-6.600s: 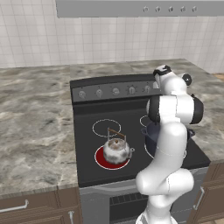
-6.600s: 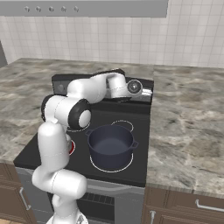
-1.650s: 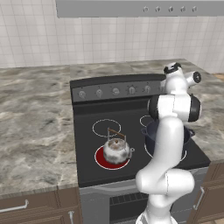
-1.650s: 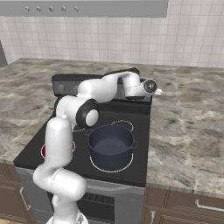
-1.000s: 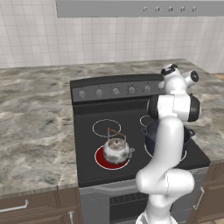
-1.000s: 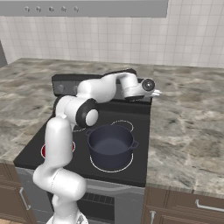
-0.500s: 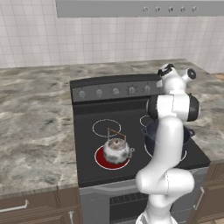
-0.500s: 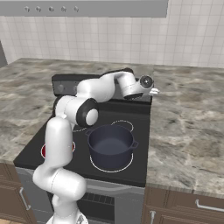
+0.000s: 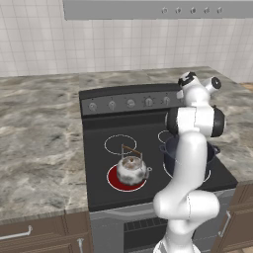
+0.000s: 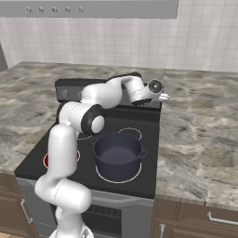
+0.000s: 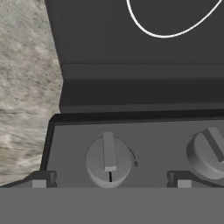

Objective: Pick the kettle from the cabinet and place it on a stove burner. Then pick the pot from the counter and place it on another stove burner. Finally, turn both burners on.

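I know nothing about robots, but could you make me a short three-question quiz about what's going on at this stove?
1. True or false: the small round silvery metal kettle sits on a burner glowing red.
2. The wide dark blue-grey pot is: A) on the mottled stone counter; B) on a stove burner; C) in the gripper.
3. Fill in: in the hand view, the open gripper straddles a grey ____ on the black stove's control panel.

Key: 1 true; 2 B; 3 knob.
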Robot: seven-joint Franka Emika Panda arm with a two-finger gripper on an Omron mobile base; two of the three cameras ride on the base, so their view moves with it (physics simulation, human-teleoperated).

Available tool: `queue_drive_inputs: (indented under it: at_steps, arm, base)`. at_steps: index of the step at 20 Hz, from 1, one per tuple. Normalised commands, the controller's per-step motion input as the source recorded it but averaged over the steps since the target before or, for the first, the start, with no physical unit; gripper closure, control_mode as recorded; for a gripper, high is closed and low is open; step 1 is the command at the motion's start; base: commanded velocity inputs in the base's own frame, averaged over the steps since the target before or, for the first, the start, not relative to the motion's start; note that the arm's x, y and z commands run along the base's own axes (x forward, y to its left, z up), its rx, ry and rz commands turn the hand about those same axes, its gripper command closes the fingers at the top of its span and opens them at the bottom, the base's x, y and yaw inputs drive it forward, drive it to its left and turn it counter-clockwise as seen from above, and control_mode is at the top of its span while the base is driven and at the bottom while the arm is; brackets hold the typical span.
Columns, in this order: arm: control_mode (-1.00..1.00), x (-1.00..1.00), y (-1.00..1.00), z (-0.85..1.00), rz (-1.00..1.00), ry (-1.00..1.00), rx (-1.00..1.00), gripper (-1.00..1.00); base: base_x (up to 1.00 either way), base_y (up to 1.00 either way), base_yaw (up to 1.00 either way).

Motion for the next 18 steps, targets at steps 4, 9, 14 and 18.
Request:
queue_drive_inputs:
  at_steps: [4, 9, 14, 18]
  arm:
    - [-1.00, 0.00, 0.00, -0.06, 0.00, 0.00, 0.00, -1.00]
    - [-1.00, 0.01, 0.00, -0.06, 0.00, 0.00, 0.00, -1.00]
    - [-1.00, 0.04, 0.00, -0.06, 0.00, 0.00, 0.00, -1.00]
    - [-1.00, 0.06, 0.00, -0.08, 0.00, 0.01, 0.00, -1.00]
  base:
    - [0.00, 0.00, 0.00]
    - [0.00, 0.00, 0.00]
    - [0.00, 0.00, 0.00]
    - [0.00, 0.00, 0.00]
